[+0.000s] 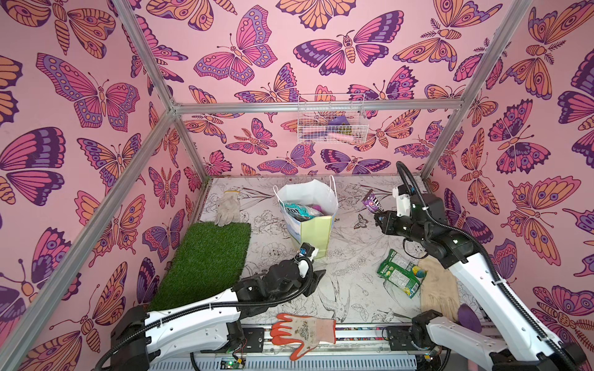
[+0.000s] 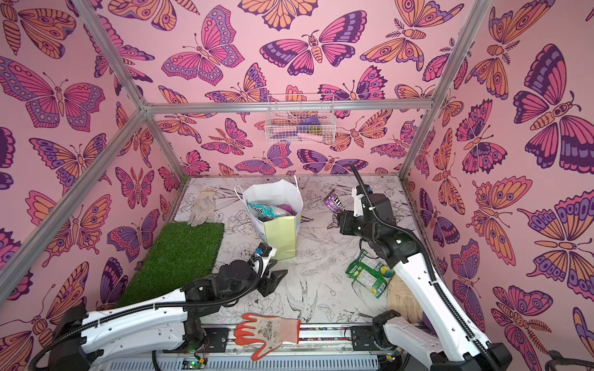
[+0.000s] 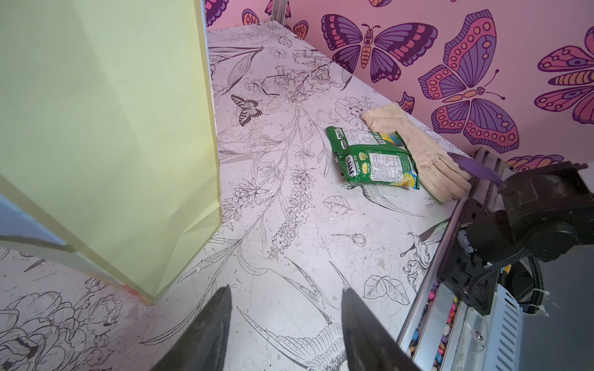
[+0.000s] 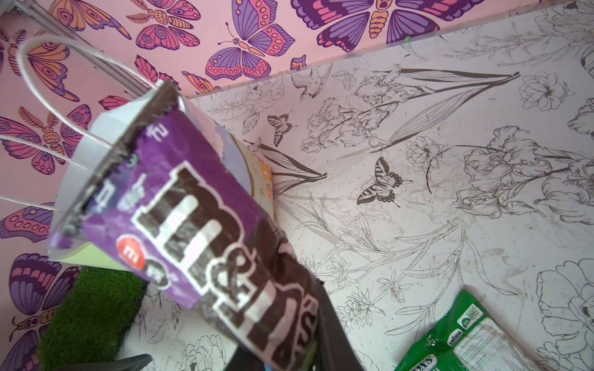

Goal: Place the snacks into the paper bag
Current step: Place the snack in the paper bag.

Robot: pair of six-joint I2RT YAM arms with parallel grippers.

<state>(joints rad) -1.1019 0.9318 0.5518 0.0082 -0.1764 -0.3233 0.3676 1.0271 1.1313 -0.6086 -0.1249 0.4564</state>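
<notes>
Inside right end effector [image 1: 379,214], base of M&M's packet [image 4: 193,231] hides; left end effector [image 3: 286,289] gapes

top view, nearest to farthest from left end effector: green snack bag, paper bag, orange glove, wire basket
1. paper bag, just beyond the left end effector
2. orange-and-white glove, front edge
3. green-and-yellow bag, right side
4. wire basket, on back wall

White surface [image 1: 353,289] printed with black line drawings of flowers and birds, enclosed by pink butterfly-patterned walls [image 1: 257,48]. A green turf mat [image 1: 205,263] lies along its left edge. A pale glove [image 1: 227,208] lies by the far left corner, fingertips at the mat. An orange-and-white work glove [image 1: 303,331] rests mid near edge. A beige glove [image 1: 438,289] lies toward the near right corner. A white wire basket [image 1: 331,120] hangs on the back wall.
</notes>
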